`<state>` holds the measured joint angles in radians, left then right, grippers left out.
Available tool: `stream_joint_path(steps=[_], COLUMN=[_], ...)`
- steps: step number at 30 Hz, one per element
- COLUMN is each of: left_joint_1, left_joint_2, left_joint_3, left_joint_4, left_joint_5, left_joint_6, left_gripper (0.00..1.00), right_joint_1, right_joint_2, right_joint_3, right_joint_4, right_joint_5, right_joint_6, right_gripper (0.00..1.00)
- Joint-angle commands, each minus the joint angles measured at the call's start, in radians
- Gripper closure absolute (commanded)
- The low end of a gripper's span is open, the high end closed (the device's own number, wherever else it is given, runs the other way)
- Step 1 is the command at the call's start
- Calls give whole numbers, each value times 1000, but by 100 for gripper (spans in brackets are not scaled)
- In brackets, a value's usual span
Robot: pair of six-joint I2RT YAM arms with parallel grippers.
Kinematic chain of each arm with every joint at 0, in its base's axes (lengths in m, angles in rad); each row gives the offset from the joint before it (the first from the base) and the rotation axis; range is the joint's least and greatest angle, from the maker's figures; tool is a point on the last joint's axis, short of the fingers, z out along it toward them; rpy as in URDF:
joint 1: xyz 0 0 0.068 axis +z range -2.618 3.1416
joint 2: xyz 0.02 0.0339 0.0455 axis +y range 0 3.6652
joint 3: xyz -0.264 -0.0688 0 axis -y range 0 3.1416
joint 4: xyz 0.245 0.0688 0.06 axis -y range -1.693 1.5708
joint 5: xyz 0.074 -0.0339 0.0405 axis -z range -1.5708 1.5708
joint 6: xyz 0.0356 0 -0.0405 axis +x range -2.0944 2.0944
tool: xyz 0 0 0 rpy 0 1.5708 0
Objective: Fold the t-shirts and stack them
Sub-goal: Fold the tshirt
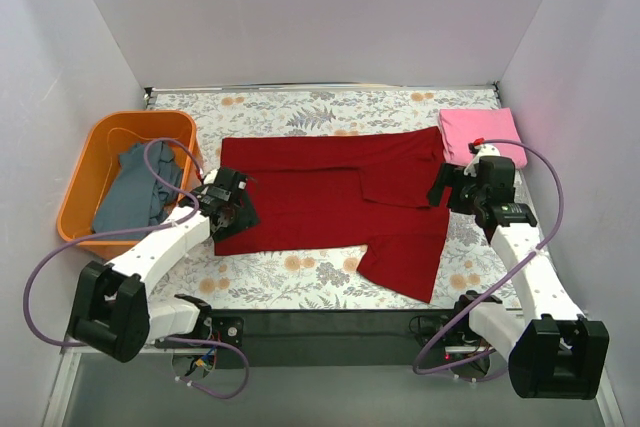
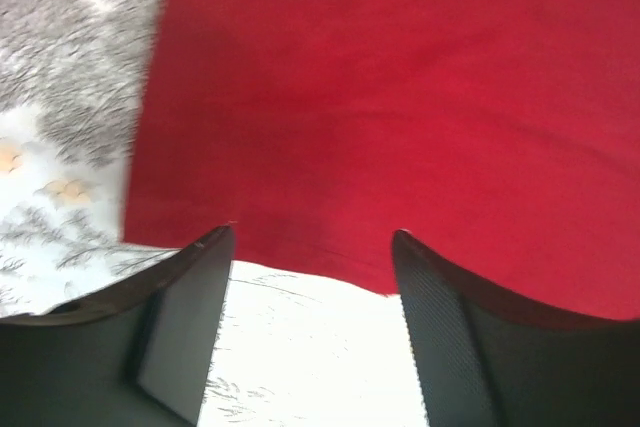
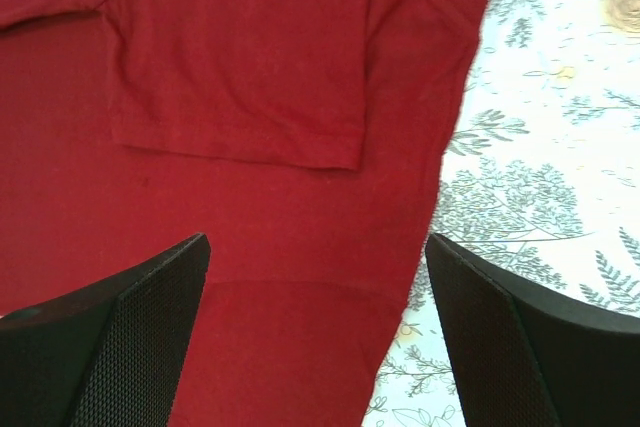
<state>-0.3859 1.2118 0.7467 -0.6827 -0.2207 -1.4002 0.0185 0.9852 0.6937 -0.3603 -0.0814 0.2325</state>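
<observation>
A dark red t-shirt [image 1: 330, 197] lies spread flat on the floral tablecloth, one sleeve folded in over its body [image 3: 240, 77]. My left gripper [image 1: 232, 202] hovers at the shirt's left edge. In the left wrist view it [image 2: 312, 247] is open, and the red hem [image 2: 300, 262] runs just past its fingertips with nothing between them. My right gripper [image 1: 450, 187] is over the shirt's right side. It [image 3: 318, 247] is open above the red cloth [image 3: 290, 327] and holds nothing. A folded pink t-shirt [image 1: 480, 134] lies at the back right. A grey-blue t-shirt [image 1: 135, 192] lies crumpled in the basket.
An orange plastic basket [image 1: 85, 172] stands at the left, close to my left arm. The floral tablecloth [image 1: 300, 282] covers the table. White walls close in the back and both sides. A purple cable loops over the basket.
</observation>
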Motion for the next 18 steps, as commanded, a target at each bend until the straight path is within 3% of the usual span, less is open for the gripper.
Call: stream_joint_path(steps=[1, 4, 18], left_joint_1=[-5, -4, -4], left_joint_2=[14, 29, 100], left_joint_3=[-24, -82, -115], left_joint_4=[-61, -55, -72], left_joint_5=[-154, -175, -290], left_joint_6=[-120, -164, -260], left_gripper=[42, 48, 50], right_joint_1=[40, 58, 90], right_joint_2=[1, -5, 6], right_joint_3=[3, -8, -40], right_joint_4=[15, 15, 17], right_joint_5=[28, 35, 60], right_joint_6=[-1, -2, 16], right_gripper=[20, 20, 21])
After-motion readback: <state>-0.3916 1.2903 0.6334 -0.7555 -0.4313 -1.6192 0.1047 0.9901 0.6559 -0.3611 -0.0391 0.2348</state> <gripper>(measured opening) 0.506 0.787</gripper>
